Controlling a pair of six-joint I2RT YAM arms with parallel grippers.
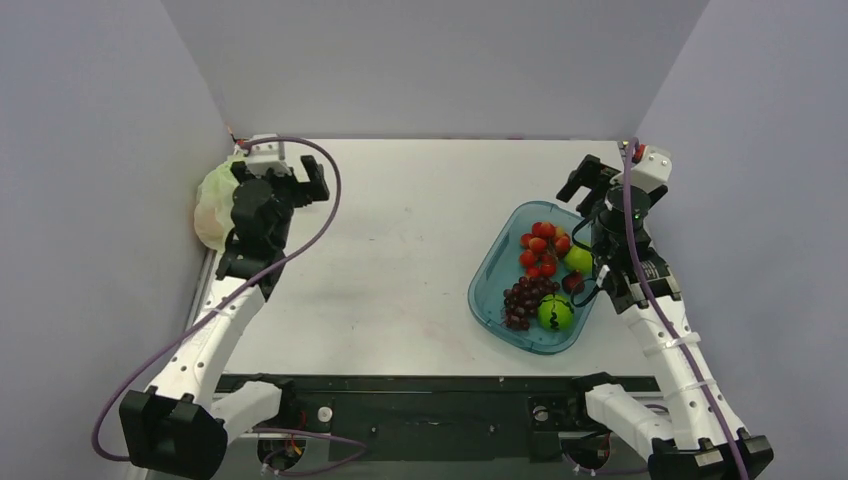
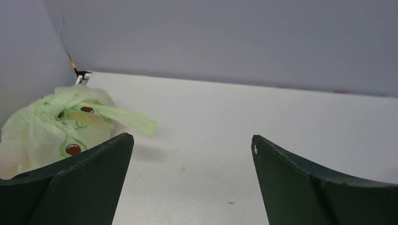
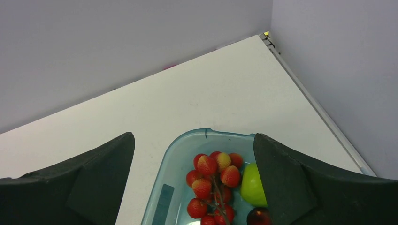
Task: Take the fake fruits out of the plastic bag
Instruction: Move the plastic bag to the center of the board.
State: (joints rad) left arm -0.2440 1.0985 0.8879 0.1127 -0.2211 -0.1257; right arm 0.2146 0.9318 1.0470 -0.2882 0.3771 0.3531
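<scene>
Far left, table's 10 o'clock edge against wall: plastic bag (image 1: 212,205), pale green, crinkly, bunched, dark round marks, handle loop trailing. Beside it, left gripper (image 2: 192,140), jaws spread, empty. At 3 o'clock, right gripper (image 3: 194,138), jaws spread, above blue tray (image 1: 487,290).

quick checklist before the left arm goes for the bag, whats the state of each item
1. left gripper open and empty: ok.
2. plastic bag in view, to the left of that gripper by the wall: ok.
3. Bag mouth easy to find: cannot tell, the bag is bunched up.
4. fake fruits inside the bag: cannot tell, none show.
5. right gripper open and empty, over the far end of the blue tray: ok.
</scene>
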